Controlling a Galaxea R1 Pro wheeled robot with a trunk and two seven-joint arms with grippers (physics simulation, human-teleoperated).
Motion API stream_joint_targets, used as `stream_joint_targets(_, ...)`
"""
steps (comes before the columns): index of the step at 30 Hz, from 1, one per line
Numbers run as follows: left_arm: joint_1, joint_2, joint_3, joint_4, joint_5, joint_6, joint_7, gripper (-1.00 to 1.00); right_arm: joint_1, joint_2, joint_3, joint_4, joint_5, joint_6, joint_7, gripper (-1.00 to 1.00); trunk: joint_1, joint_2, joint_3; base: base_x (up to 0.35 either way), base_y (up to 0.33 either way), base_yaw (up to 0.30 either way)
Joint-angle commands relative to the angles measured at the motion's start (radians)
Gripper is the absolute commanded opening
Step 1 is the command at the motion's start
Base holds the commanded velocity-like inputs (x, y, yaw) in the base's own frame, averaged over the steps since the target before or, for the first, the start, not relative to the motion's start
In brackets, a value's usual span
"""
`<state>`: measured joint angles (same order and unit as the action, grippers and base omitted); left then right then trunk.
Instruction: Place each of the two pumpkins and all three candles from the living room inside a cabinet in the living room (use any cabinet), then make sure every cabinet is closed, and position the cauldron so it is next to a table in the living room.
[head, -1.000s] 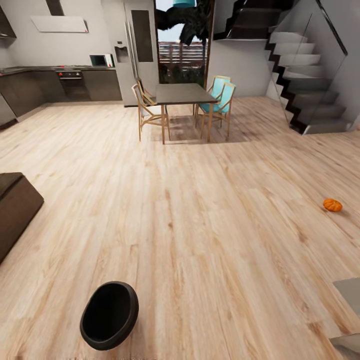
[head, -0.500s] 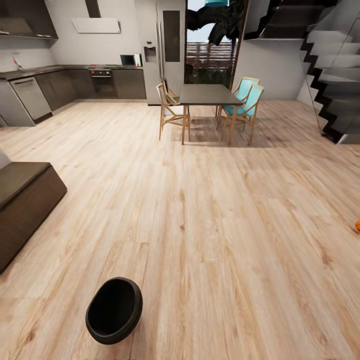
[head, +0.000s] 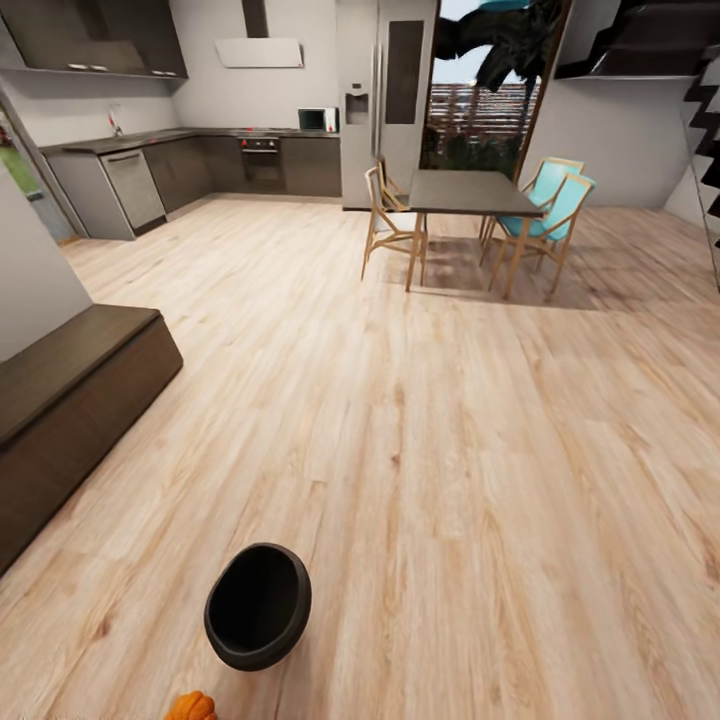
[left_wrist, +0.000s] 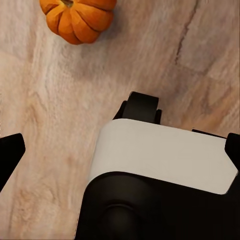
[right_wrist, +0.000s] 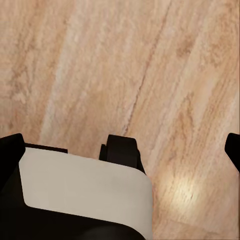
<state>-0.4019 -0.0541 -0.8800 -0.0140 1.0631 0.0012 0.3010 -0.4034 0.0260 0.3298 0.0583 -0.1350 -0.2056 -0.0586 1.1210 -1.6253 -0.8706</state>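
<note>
Standing on bare floor, cauldron (head: 258, 605) beside pumpkin (head: 191, 707); both pincers spread, empty, no readable writing.

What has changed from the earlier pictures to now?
The camera has turned left: the dining table and kitchen slid rightward, and more of the cabinet shows. A pumpkin has come into view near the cauldron. Nothing was grasped or released; the cauldron stays on the floor.
</note>
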Motion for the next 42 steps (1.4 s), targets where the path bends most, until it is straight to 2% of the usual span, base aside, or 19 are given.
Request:
stream_joint_targets(1,0.0,0.001,0.0,0.0,0.0,0.0,0.0,1.0,0.0,0.0,0.0,0.0,0.0,0.0,-0.001,1.0,0.0,0.0,0.0,0.204,0.0,0.286)
stream_joint_targets(19,0.009,0.005,0.0,-0.001,-0.002,-0.007,-0.031,1.0,0.0,0.0,0.0,0.0,0.0,0.0,0.0,1.0,0.0,0.0,0.0,0.298,0.0,0.272)
stream_joint_targets(28,0.009,-0.002,0.0,-0.006,-0.002,-0.008,-0.031,1.0,0.0,-0.002,0.0,0.0,0.0,0.0,0.0,1.0,0.0,0.0,0.0,0.022,0.0,0.041)
stream_joint_targets(36,0.009,-0.003,0.0,-0.008,-0.002,-0.007,-0.031,1.0,0.0,-0.002,0.0,0.0,0.0,0.0,0.0,1.0,0.0,0.0,0.0,0.0,-0.008,0.226)
stream_joint_targets(42,0.009,-0.003,0.0,-0.007,-0.002,-0.009,-0.03,1.0,0.0,-0.003,0.0,0.0,0.0,0.0,0.0,1.0,0.0,0.0,0.0,0.001,-0.198,0.062)
